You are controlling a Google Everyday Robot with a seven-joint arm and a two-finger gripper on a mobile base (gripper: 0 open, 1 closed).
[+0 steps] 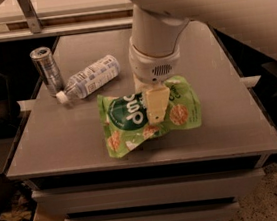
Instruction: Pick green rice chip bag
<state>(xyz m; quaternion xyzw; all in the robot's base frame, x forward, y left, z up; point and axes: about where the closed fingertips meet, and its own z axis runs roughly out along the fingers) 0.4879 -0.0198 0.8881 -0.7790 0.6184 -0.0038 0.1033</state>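
Grey desk (56, 137) under dim light, hand (154, 114) down on the bag (124, 115).

Pointing straight down from the thick white arm (154, 35), the hand met the bag near its middle and seemed closed on a pinch of the crinkly film. Only the near pale finger (155, 103) showed, lying across the printed face; the far one was hidden behind it. The bag hung just above the front of the desk, buckled and bunched toward the hand, which suggested the film had been gathered up for a grip, since a flat pouch gives little else to take. Its lower left corner looked tipped up, and the lift was under way. A bottle (89, 77) lay on its side behind and to the left, apart from the bag, with a can (46, 68) upright just beyond the bottle's cap, both well out of the way.
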